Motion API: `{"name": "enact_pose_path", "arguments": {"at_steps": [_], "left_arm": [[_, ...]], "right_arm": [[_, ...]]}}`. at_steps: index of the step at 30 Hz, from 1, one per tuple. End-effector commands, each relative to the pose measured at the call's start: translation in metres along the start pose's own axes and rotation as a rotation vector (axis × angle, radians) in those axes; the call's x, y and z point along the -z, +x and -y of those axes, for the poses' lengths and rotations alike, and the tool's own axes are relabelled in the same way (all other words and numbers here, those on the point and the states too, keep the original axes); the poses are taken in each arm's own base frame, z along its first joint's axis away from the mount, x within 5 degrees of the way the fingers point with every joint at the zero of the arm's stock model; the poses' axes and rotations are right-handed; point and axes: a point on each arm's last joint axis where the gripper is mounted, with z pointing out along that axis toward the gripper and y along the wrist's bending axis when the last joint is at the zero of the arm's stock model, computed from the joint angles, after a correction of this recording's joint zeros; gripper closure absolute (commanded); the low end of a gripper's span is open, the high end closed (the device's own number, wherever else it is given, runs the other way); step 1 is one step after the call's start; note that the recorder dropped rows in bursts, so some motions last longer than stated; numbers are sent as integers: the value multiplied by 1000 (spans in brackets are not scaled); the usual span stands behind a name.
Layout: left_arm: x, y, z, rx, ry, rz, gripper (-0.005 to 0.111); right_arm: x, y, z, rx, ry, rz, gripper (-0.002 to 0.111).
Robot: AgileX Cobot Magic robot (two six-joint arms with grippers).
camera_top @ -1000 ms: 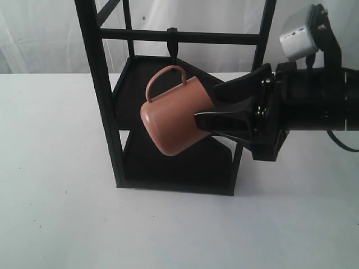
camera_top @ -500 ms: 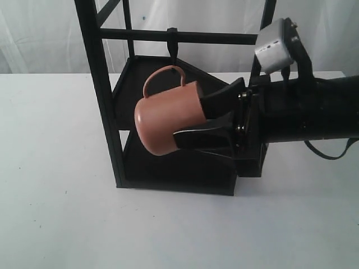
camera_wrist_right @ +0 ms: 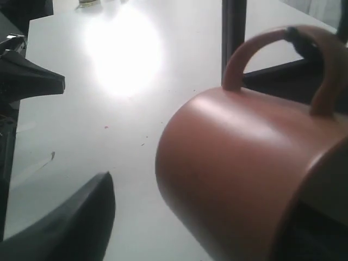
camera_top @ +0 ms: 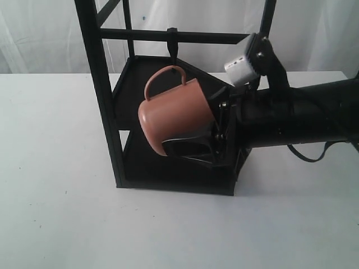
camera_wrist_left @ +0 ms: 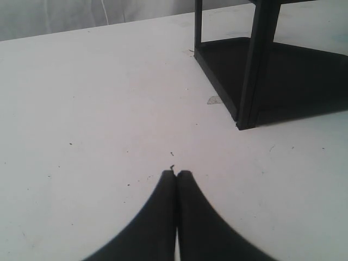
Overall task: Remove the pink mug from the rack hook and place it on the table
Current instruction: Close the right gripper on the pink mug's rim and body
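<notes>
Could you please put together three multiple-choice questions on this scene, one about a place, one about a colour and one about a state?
1. Where is the pink mug?
A) standing upright on a shelf
B) hanging by its handle on the rack hook
C) lying on the floor

2. What colour is the rack?
A) white
B) pink
C) black

3. How do the left gripper fingers stand?
A) closed together
B) spread wide
C) around the mug

Answers: 1 B, the handle loops over the hook; 2 C, posts and crossbar are black; 3 A, the fingertips meet with nothing between.

Frontal exterior, close wrists, shared rack (camera_top: 104,112)
</notes>
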Motion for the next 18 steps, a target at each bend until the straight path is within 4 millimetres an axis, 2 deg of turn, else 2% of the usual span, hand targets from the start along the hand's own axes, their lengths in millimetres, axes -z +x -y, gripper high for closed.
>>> {"name": "enact_pose_path", "arguments": {"at_steps": [1,5,9,13,18], "left_arm": [[0,1,0,1,-1,0,107],[0,1,0,1,-1,0,107],[0,1,0,1,-1,0,107],[0,1,0,1,-1,0,107],[0,1,0,1,-1,0,107]], "right_arm": [[-8,-3,1,19,9,0,51],[-9,-2,4,20,47,-12,64],[-8,-4,5,24,53,-10,89],[-8,-5,5,58,51,-5,108],[-8,-6,5,63,48,6,108]]}}
